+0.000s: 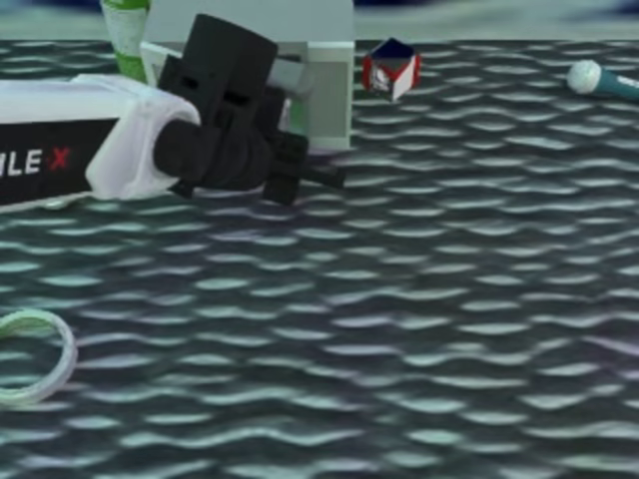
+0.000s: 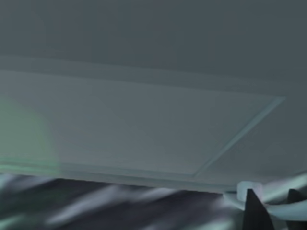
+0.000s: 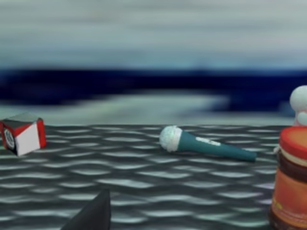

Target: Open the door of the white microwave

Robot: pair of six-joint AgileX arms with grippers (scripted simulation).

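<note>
The white microwave stands at the back of the table, left of centre. Its door is swung partly out, and a greenish strip of the interior shows beside the narrow side panel. My left gripper reaches in from the left in front of it. In the left wrist view the door with its grey window fills the picture. My left gripper is shut on the pale door handle at the panel's edge. Only a dark part of my right gripper shows, over bare table.
A green and white bottle stands left of the microwave. A red, white and blue cube and a teal microphone lie at the back right. A pale ring lies front left. An orange can stands near the right gripper.
</note>
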